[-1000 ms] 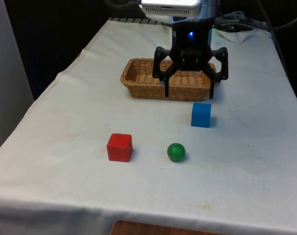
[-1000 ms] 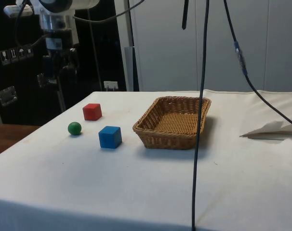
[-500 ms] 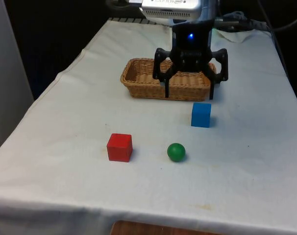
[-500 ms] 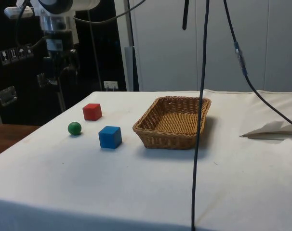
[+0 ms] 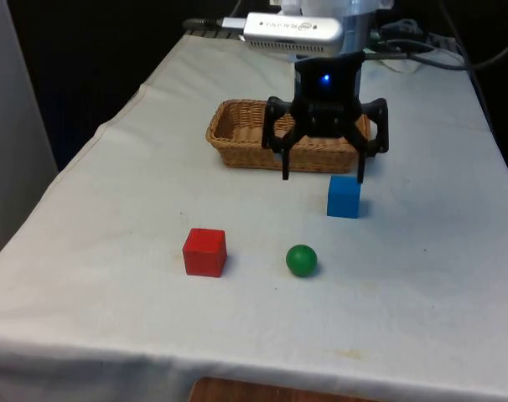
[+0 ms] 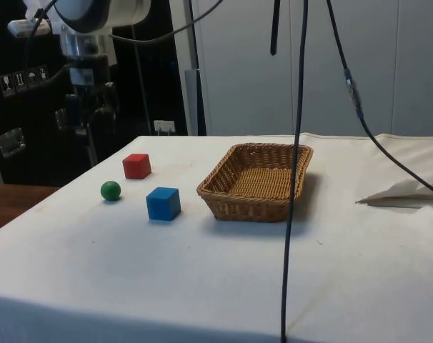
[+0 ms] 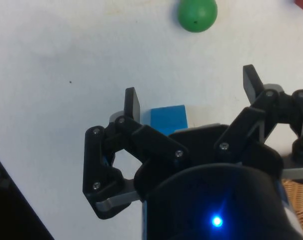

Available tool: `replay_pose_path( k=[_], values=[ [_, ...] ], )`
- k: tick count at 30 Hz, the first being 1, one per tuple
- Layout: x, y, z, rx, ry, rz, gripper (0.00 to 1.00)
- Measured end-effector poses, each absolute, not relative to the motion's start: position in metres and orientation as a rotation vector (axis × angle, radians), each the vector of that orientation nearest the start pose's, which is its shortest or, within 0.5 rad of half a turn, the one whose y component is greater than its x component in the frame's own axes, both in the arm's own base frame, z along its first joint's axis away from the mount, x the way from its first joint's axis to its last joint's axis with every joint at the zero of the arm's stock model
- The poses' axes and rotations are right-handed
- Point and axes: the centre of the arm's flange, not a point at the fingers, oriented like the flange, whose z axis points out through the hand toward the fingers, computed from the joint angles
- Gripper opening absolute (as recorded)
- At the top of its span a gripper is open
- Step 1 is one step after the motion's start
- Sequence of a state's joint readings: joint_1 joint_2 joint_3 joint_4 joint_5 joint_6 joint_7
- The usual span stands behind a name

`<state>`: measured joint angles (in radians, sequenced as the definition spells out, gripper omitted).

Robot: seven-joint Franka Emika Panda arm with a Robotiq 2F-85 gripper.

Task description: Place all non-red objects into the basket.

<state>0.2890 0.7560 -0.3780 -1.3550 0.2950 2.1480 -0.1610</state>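
Front view: the claw [image 5: 323, 172] hangs wide open, holding nothing. The blue cube [image 5: 344, 197] sits on the cloth at 5 o'clock from it. The basket [image 5: 237, 134] is at 11 o'clock from the cube. The green ball [image 5: 302, 260] is at 7 o'clock from the cube, and the red cube [image 5: 204, 252] is at 9 o'clock from the ball.

Side view: the blue cube [image 6: 163, 203] is near the basket [image 6: 256, 182], not in it.

Wrist view: the blue cube [image 7: 166, 118] shows between the spread fingers [image 7: 132, 104].

How it handles: the cube looks hard and light. I would pinch two flat sides. The ball [image 7: 197, 14] may roll.
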Motion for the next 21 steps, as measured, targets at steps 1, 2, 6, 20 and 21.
replay_pose_path(
  k=[1,2,6,20,21],
  values=[
    [0.743,0.010,0.301,-3.147,-0.043,-0.140,1.00],
    [0.743,0.011,0.299,-3.146,-0.042,-0.138,1.00],
    [0.744,0.013,0.289,-3.140,-0.036,-0.133,1.00],
    [0.743,0.025,0.270,-3.131,-0.035,-0.105,1.00],
    [0.743,0.026,0.269,-3.130,-0.036,-0.103,1.00]
  ],
)
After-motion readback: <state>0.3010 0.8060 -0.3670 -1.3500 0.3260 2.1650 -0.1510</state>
